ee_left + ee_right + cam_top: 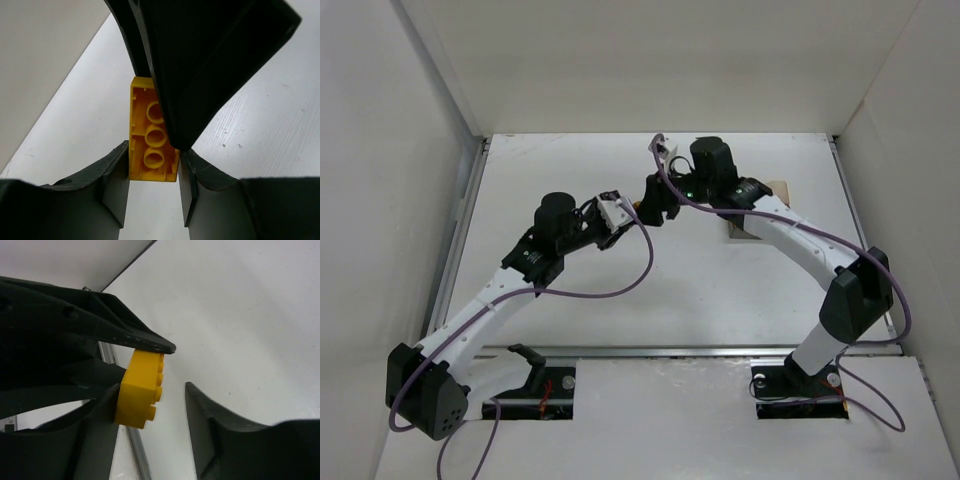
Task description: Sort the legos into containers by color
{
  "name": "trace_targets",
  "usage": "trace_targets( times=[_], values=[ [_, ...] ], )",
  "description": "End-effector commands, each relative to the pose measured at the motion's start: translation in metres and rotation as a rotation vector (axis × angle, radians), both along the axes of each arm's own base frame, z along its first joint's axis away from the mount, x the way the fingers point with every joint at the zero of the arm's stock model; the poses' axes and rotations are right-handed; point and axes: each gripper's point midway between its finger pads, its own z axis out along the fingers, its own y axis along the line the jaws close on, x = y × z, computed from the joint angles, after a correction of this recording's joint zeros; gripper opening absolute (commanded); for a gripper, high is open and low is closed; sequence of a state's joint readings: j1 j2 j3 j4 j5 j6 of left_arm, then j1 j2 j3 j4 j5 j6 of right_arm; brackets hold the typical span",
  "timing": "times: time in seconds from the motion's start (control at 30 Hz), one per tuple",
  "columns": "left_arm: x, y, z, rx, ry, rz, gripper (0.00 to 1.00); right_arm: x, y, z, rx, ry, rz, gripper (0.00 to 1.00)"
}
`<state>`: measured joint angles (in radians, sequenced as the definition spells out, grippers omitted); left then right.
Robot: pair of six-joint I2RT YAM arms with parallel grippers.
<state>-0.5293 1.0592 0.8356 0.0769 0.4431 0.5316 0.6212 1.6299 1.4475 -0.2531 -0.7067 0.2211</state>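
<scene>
A yellow lego brick (150, 150) sits between the fingers of my left gripper (153, 152), which is shut on its two sides, hollow underside toward the camera. My right gripper (149, 390) is open around the same brick (137, 390). Its left finger touches the underside, and its right finger (210, 420) stands apart from the studs. In the top view both grippers meet above the table's middle, left (623, 213) and right (652, 203). A beige container (742, 232) peeks out from under the right arm, mostly hidden. No red legos show.
White walls enclose the table on the left, back and right. A metal rail (135, 450) runs along the table edge below the grippers. The right arm (800, 240) spans the right half of the table, and the left arm (510, 280) spans the left.
</scene>
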Motion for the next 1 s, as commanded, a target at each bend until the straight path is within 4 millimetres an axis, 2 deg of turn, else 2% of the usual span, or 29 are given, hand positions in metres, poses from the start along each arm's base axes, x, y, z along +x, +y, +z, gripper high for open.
trace_targets(
  times=[0.0,0.03,0.1,0.13,0.2,0.23,0.27,0.3,0.33,0.37,0.4,0.47,0.5,0.53,0.57,0.6,0.63,0.67,0.73,0.83,0.87,0.9,0.93,0.97],
  values=[
    [0.002,-0.004,0.039,-0.081,-0.086,0.004,0.0,0.01,0.008,0.042,0.083,-0.085,-0.01,0.56],
    [0.002,-0.004,0.039,-0.081,-0.086,0.004,0.0,0.011,0.008,0.042,0.08,-0.087,-0.018,0.42],
    [0.001,-0.003,0.035,-0.076,-0.078,0.004,0.0,0.014,0.008,0.046,0.082,-0.097,-0.03,0.25],
    [0.001,-0.003,0.035,-0.076,-0.078,0.004,0.0,0.013,0.008,0.046,0.084,-0.088,-0.032,0.12],
    [-0.001,-0.002,0.028,-0.07,-0.067,0.005,0.0,0.016,0.007,0.041,0.073,-0.085,-0.053,0.03],
    [0.0,-0.002,0.03,-0.075,-0.075,0.004,0.03,0.016,0.007,0.041,0.075,-0.077,-0.055,0.0],
    [-0.003,-0.002,0.027,-0.089,-0.054,0.01,0.15,0.021,0.005,0.038,0.06,-0.077,-0.087,0.0],
    [-0.004,-0.002,0.022,-0.099,-0.043,0.013,0.34,0.023,0.002,0.038,0.053,-0.082,-0.111,0.0],
    [-0.005,-0.002,0.02,-0.111,-0.035,0.016,0.75,0.026,0.0,0.034,0.039,-0.066,-0.138,0.0],
    [-0.01,-0.003,0.018,-0.121,-0.02,0.006,0.89,0.027,-0.005,0.033,0.019,-0.06,-0.167,0.0],
    [-0.013,-0.005,0.015,-0.135,0.0,-0.007,1.0,0.042,-0.017,0.023,-0.02,-0.056,-0.251,0.0],
    [-0.017,-0.005,0.007,-0.151,0.027,-0.01,1.0,0.051,-0.04,0.015,-0.054,-0.021,-0.338,0.0],
    [-0.019,-0.005,0.008,-0.168,0.031,-0.007,1.0,0.066,-0.063,0.013,-0.061,-0.02,-0.406,0.0],
    [-0.021,-0.005,0.001,-0.185,0.055,-0.001,1.0,0.07,-0.078,-0.001,-0.077,0.017,-0.444,0.0],
    [-0.023,-0.005,0.002,-0.199,0.056,0.001,1.0,0.073,-0.095,0.002,-0.066,0.026,-0.486,0.0],
    [-0.024,-0.004,0.002,-0.211,0.053,0.001,1.0,0.078,-0.112,-0.004,-0.08,0.038,-0.533,0.0],
    [-0.024,-0.004,-0.002,-0.21,0.055,0.001,1.0,0.087,-0.136,-0.005,-0.076,0.046,-0.584,0.0],
    [-0.026,-0.003,-0.004,-0.215,0.045,0.0,1.0,0.086,-0.148,-0.016,-0.09,0.067,-0.608,0.0],
    [-0.026,-0.004,-0.006,-0.233,0.058,0.004,1.0,0.084,-0.16,-0.007,-0.079,0.039,-0.619,0.0],
    [-0.027,-0.004,-0.008,-0.238,0.066,0.006,1.0,0.084,-0.192,-0.028,-0.183,0.087,-0.732,0.0],
    [-0.028,-0.003,-0.006,-0.243,0.058,0.004,1.0,0.09,-0.216,-0.032,-0.219,0.089,-0.821,0.0],
    [-0.026,-0.002,-0.006,-0.242,0.056,0.015,1.0,0.091,-0.229,-0.037,-0.249,0.096,-0.849,0.0],
    [-0.028,-0.002,-0.012,-0.242,0.075,0.018,1.0,0.085,-0.244,-0.05,-0.293,0.139,-0.875,0.0],
    [-0.028,-0.002,-0.012,-0.25,0.086,0.021,1.0,0.089,-0.268,-0.058,-0.318,0.167,-0.932,0.0]
  ],
)
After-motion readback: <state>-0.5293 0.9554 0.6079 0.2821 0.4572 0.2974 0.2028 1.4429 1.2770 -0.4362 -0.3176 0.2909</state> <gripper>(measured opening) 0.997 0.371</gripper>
